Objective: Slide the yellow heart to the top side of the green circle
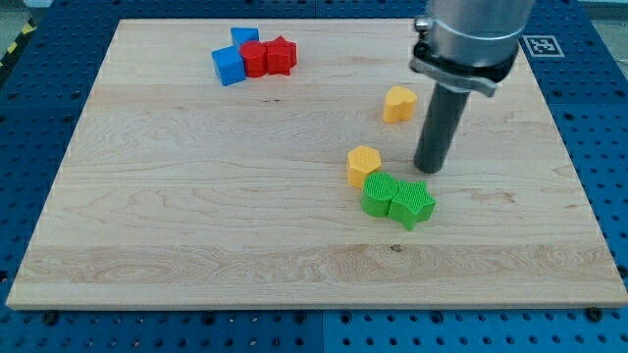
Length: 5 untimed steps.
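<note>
The yellow heart (398, 103) lies right of the board's centre, towards the view's top. The green circle (378, 194) lies below it, touching a green star (412, 204) on its right. A yellow hexagon (363, 164) sits against the green circle's upper left. My tip (430, 169) stands on the board to the right of the yellow hexagon, below and right of the yellow heart, just above the green star. It touches no block.
Two blue blocks (229, 65) (245, 38) and two red blocks (255, 58) (281, 55) cluster at the view's top left. The wooden board (196, 196) rests on a blue perforated table.
</note>
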### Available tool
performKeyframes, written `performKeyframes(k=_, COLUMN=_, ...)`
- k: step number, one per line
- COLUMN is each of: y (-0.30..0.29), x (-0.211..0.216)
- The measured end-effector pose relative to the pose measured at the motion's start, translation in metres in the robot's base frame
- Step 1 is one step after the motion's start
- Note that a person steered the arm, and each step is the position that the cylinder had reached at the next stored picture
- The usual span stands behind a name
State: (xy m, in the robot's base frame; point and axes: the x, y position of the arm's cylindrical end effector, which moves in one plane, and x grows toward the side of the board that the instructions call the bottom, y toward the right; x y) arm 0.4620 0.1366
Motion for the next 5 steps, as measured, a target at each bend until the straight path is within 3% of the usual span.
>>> performKeyframes(k=2, y=-0.005, x=-0.097)
performKeyframes(k=5, y=-0.09, x=-0.129)
